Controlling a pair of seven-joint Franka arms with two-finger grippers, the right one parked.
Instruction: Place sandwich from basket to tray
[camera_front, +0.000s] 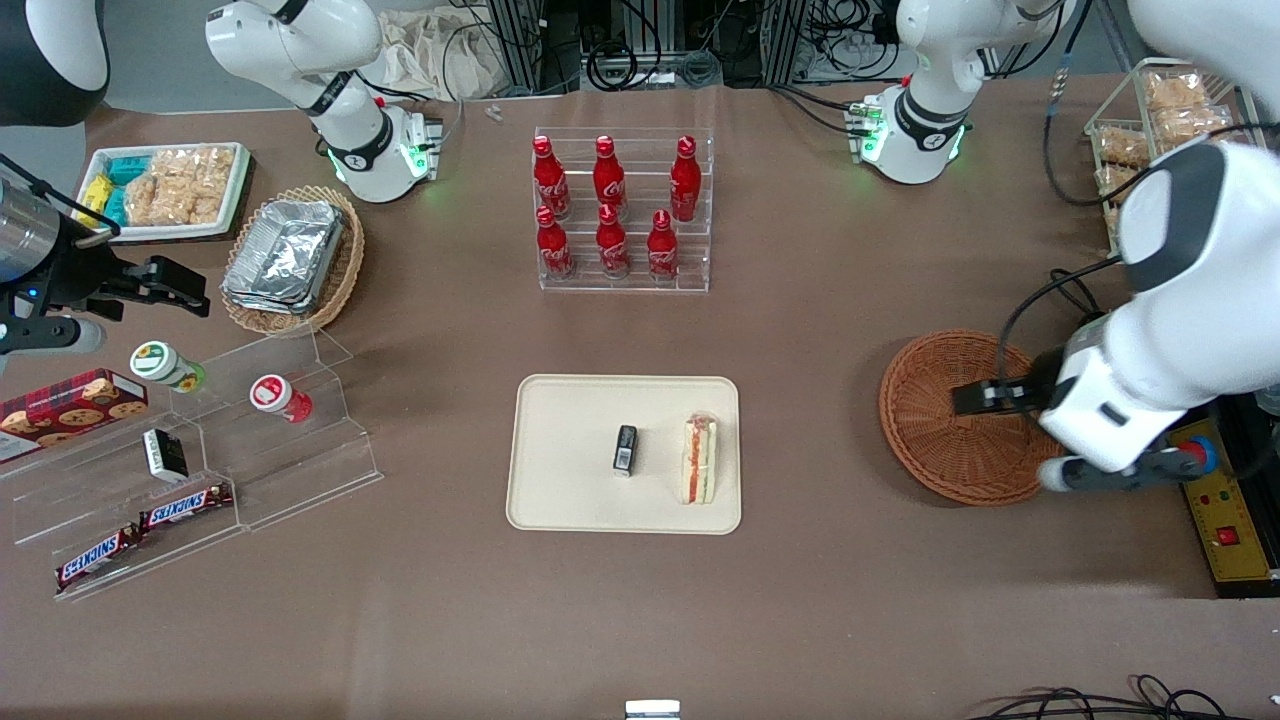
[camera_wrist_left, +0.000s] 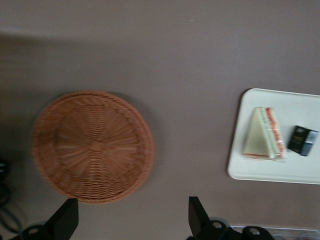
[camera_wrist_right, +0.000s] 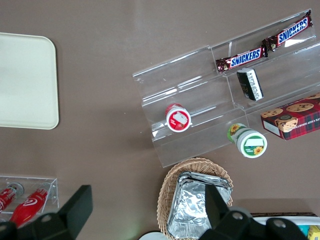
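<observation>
The sandwich (camera_front: 700, 460) lies on the cream tray (camera_front: 570, 490), at the tray's edge toward the working arm's end of the table. It shows pale bread with red and green layers (camera_wrist_left: 264, 134). A small black box (camera_front: 625, 449) lies beside it on the tray (camera_wrist_left: 280, 167). The reddish-brown basket (camera_front: 935, 450) stands empty on the table (camera_wrist_left: 92, 145). My gripper (camera_front: 975, 398) hovers above the basket, open, with nothing between its fingers (camera_wrist_left: 132, 220).
A clear rack of red cola bottles (camera_front: 620, 210) stands farther from the front camera than the tray. Toward the parked arm's end are a tan basket with foil containers (camera_front: 290, 258), a clear stepped stand with snacks (camera_front: 190, 470) and a white snack tray (camera_front: 165, 190).
</observation>
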